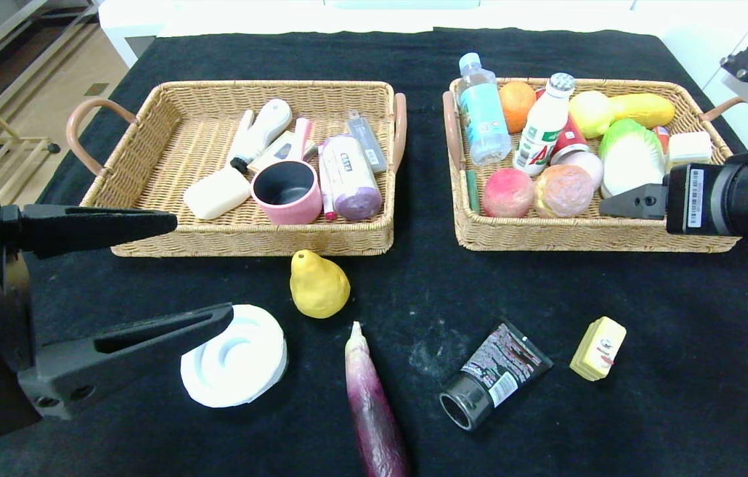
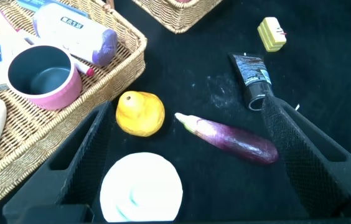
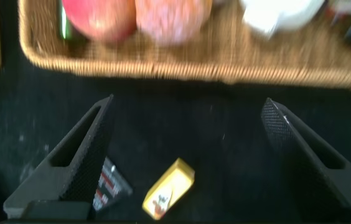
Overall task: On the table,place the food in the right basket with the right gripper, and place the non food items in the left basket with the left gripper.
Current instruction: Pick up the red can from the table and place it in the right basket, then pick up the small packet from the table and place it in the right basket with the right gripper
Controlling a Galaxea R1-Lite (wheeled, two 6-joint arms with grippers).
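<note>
- The left gripper (image 1: 205, 268) hangs over the table's (image 1: 678, 371) near left corner with its jaws spread wide and nothing between them.
- The disc (image 1: 234, 356) lies flat just beyond its lower fingertip, toward the table's middle. In the left wrist view the disc (image 2: 141, 190) sits off-centre, close against the left finger, so the gripper must shift toward it before descending.
- The right gripper (image 1: 612, 204) hovers near the right edge, above the front rim of the right basket (image 1: 586, 235). Its jaws are released and empty, as the right wrist view (image 3: 182, 134) shows.
- The carton (image 1: 598, 348) lies on the cloth toward the near edge from that gripper. In the wrist view the carton (image 3: 168, 188) falls between the fingers, tilted on a diagonal.
- The pear (image 1: 319, 285) stands near the front rim of the left basket (image 1: 168, 172), about mid-table. The eggplant (image 1: 374, 404) runs from just beside the pear's base out to the near edge, its long axis almost front to back.
- The tube (image 1: 494, 374) lies slanted between eggplant and carton, cap toward the near edge. It is non-food, yet sits nearer the right arm than the left.
- Likely pairing: left arm on the disc, right arm on the carton, each being the nearest proper item.
- No red can is on the open cloth; one appears already in the right basket.
</note>
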